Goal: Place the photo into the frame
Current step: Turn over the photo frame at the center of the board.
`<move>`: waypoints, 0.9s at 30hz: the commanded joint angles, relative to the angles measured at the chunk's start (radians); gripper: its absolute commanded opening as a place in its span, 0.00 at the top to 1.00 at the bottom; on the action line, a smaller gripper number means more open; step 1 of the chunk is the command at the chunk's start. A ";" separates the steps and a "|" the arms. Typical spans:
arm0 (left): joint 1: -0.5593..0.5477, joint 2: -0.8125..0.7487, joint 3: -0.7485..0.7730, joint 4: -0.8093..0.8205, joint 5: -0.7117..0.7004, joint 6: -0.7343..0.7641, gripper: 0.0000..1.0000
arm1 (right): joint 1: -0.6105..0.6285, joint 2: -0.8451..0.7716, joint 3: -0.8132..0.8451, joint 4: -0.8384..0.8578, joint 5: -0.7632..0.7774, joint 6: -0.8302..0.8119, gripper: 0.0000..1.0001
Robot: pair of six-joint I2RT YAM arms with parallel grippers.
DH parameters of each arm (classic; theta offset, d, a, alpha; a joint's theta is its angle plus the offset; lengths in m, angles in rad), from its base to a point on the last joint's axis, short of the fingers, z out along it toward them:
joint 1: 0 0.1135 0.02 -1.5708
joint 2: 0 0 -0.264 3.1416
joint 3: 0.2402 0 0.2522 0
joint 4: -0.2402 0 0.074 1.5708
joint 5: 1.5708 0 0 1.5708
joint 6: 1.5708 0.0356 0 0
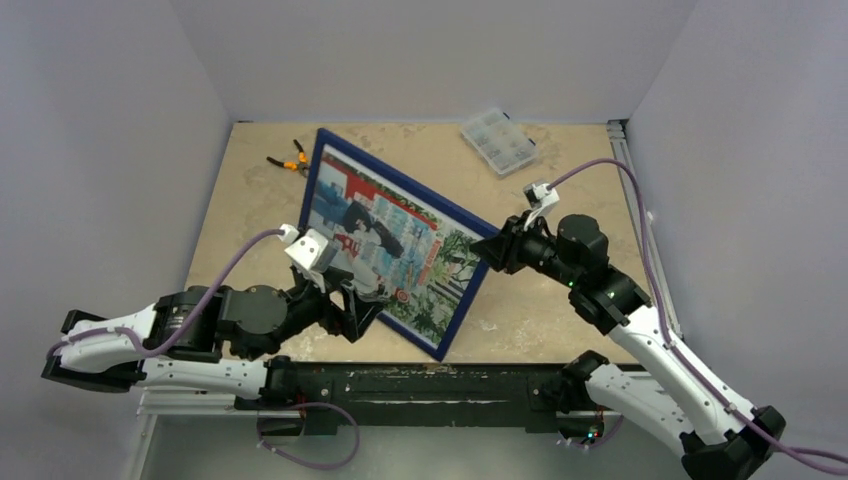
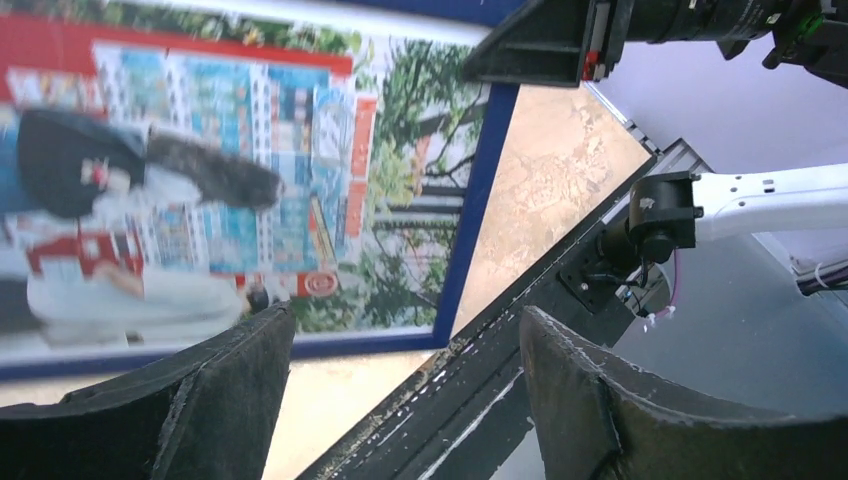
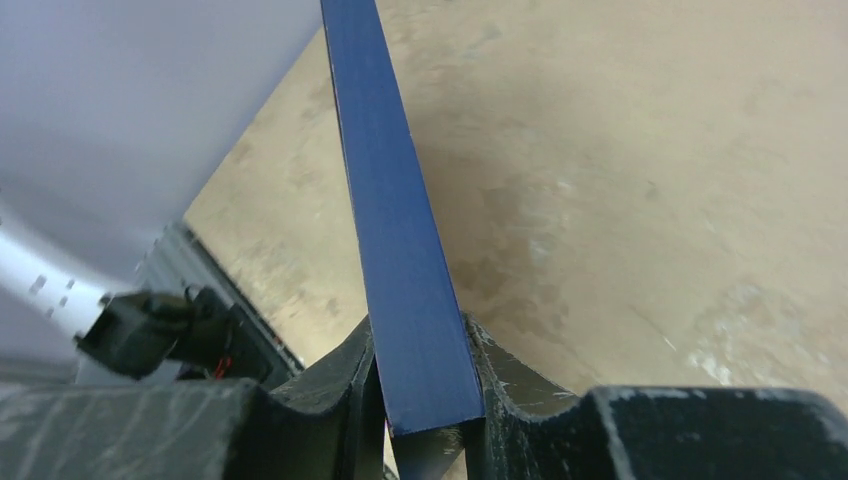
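The right gripper (image 3: 420, 345) is pinching a rail of the dark blue frame (image 1: 465, 297), which is tilted up off the table (image 1: 570, 200) with the photo (image 1: 400, 245) showing inside. The left gripper (image 2: 400, 320) is hovering wide open (holding nothing). The task is probably finishing; the next move is lowering the frame gently, then releasing it.

Built of white shells on the links of the left arm (image 1: 110, 340) and right arm (image 1: 660, 350), with black cylindrical housings at the joints. Trailed by lilac cables (image 1: 240, 255) plugged into white camera blocks (image 1: 308, 248) at the wrists. Tipped, on the left gripper (image 2: 400, 315), with matte black wedge-shaped fingers (image 2: 230, 400), scuffed grey.
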State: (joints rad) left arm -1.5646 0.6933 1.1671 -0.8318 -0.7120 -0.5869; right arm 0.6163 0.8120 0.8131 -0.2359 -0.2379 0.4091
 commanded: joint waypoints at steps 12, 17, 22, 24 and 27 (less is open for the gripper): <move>0.059 0.208 -0.070 -0.019 0.053 -0.237 0.09 | -0.434 0.253 -0.152 -0.055 -0.178 -0.009 0.96; 0.176 0.326 -0.096 0.035 0.210 -0.248 0.09 | -0.502 0.358 -0.202 -0.001 -0.201 -0.027 0.84; 0.257 0.448 -0.099 0.097 0.332 -0.239 0.08 | -0.522 0.514 -0.186 0.022 -0.237 -0.067 0.74; 0.275 0.488 -0.102 0.115 0.364 -0.239 0.08 | -0.526 0.571 -0.193 0.059 -0.289 -0.063 0.72; 0.294 0.537 -0.109 0.148 0.416 -0.237 0.08 | -0.533 0.627 -0.206 0.106 -0.314 -0.048 0.70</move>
State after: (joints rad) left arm -1.2953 1.1942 1.0641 -0.7670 -0.4015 -0.8097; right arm 0.0677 1.3769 0.6437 -0.1387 -0.6270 0.6216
